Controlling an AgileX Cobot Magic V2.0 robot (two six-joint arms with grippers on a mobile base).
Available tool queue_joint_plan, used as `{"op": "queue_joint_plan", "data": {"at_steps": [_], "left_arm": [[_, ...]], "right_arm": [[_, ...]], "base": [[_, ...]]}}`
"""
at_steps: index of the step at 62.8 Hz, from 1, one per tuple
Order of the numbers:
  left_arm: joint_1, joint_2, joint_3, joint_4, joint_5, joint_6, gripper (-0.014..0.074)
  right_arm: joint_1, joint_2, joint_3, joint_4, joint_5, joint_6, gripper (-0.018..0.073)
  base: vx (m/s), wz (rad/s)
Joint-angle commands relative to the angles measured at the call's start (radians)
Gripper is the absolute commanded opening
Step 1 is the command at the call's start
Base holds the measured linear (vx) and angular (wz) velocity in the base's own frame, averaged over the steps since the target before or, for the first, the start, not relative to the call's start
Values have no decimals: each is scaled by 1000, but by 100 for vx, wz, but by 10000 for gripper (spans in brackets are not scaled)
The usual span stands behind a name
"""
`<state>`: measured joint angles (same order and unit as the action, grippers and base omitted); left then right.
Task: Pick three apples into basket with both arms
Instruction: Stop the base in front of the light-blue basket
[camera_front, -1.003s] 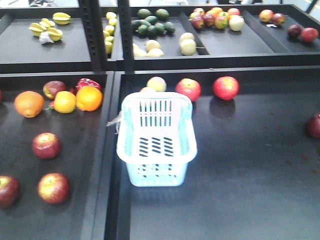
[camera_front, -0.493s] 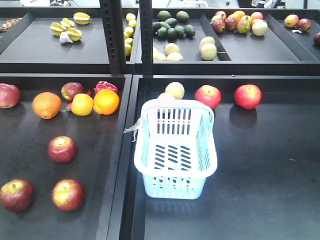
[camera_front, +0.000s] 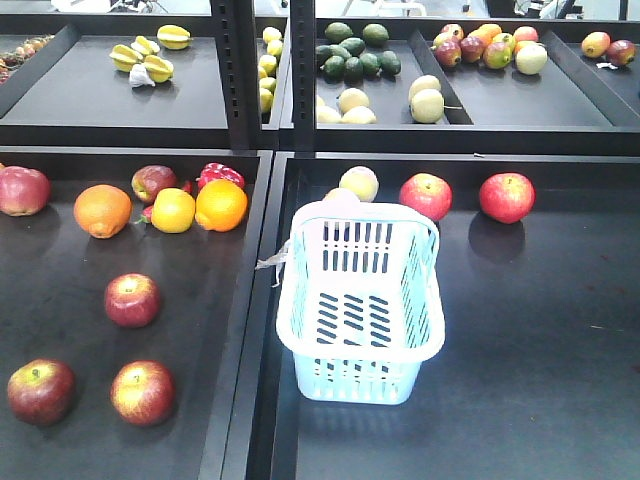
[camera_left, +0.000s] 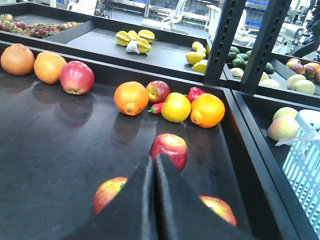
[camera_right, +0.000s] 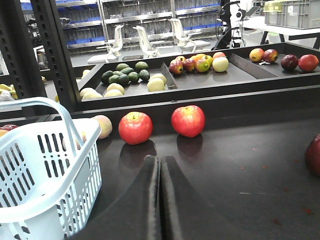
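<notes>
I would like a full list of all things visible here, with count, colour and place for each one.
basket: one, pale blue, empty, left of right tray
apples: five, red, left tray; two, red, right tray behind basket
oranges: four, orange, back of left tray
yellow fruit: one, yellow, between oranges
peppers: two, red, among the oranges
pale fruits: two, cream, behind basket
other fruit: many, yellow, green, cream, red, upper shelf
left gripper: one, black, shut, over left tray
right gripper: one, black, shut, over right tray
</notes>
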<state>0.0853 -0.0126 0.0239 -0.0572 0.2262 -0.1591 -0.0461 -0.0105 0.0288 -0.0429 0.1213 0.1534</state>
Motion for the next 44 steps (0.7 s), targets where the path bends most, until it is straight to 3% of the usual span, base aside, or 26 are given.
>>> {"op": "queue_joint_plan", "data": {"at_steps": [1,44], "left_arm": [[-6,-15,24,-6,-71,-8,-6],[-6,-15,24,-6,-71,-8,-6]], "right_arm": [[-4,-10,14,-6,-78,-12,-4],[-4,-10,14,-6,-78,-12,-4]], "base": [[0,0],[0,0]]}}
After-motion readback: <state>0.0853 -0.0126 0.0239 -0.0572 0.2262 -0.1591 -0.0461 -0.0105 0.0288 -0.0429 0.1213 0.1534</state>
